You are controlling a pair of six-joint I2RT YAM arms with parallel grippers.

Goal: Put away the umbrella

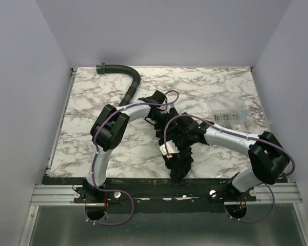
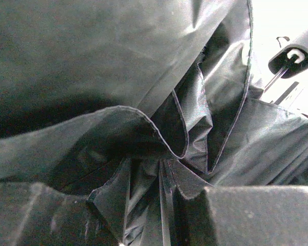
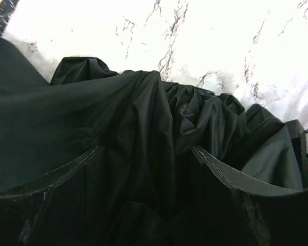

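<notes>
Crumpled umbrella [image 1: 178, 163] at near centre of marble tabletop [image 1: 87, 102]. Left jaws pinch bunched canopy folds; right jaws stand wide, fabric lying between them.

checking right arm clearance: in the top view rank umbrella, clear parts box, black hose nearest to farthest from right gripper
From right gripper:
1. umbrella, at it, centre
2. clear parts box, right side
3. black hose, back left
</notes>
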